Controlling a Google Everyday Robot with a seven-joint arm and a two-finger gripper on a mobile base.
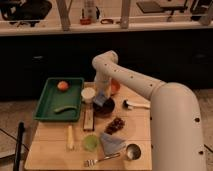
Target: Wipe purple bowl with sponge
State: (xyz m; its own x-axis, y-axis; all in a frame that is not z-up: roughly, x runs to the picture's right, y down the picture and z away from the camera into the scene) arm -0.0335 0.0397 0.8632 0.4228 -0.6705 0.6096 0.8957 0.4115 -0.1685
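Light-blue sponge (pixel 100 99) gripped in hand (pixel 101 95) at left rim of purple bowl (pixel 107 109); white bowl (pixel 88 93) just beside.

Gripper (pixel 101 95) over purple bowl (pixel 107 108); matt wooden table (pixel 50 147); shiny metal cup (pixel 132 151).

The arm (pixel 145 90) is smooth, white and bulky, with rounded tubular segments; its hand (pixel 102 98) is at 12 o'clock on the surface (pixel 50 145).

Tool (pixel 102 94) at dark purple bowl (pixel 106 106); light-blue sponge (pixel 99 99); green tray (pixel 50 97).
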